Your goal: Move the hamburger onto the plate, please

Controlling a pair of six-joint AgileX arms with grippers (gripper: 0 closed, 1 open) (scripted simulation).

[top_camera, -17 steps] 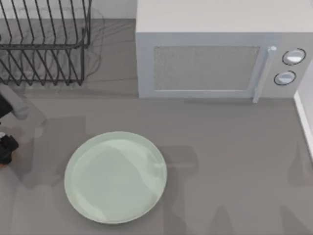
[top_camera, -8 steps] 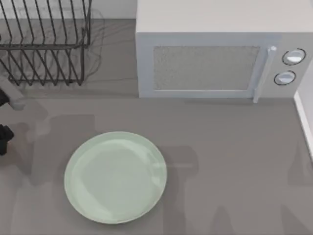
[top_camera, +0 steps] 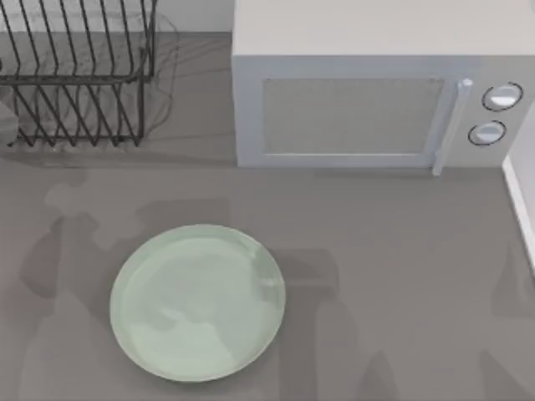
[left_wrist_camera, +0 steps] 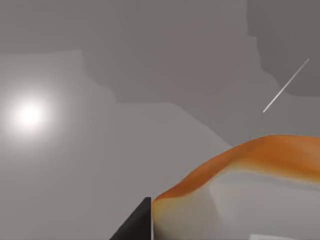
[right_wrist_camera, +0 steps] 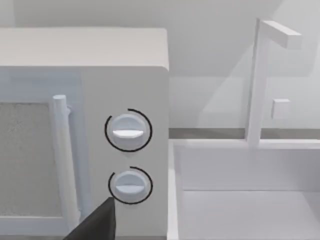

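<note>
You look straight down from overhead at the microwave (top_camera: 372, 83); your right wrist camera faces its dials (right_wrist_camera: 128, 131) closely.

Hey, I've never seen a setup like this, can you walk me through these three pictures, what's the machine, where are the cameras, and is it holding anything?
This is a simulated pair of AgileX robot arms working at a grey table. One picture looks straight down from above. It shows a large round pale mint-green plate with nothing on it, a white box-shaped microwave behind it, and a black wire dish rack at the back left.

The other two pictures come from cameras on the arms' wrists. The left wrist camera looks past a dark tip of the left hand at a small rounded orange-brown and whitish hamburger, very close; whether the hand grips it is unclear. The right wrist camera faces the microwave's two round knobs, with a dark tip of the right hand in front.
</note>
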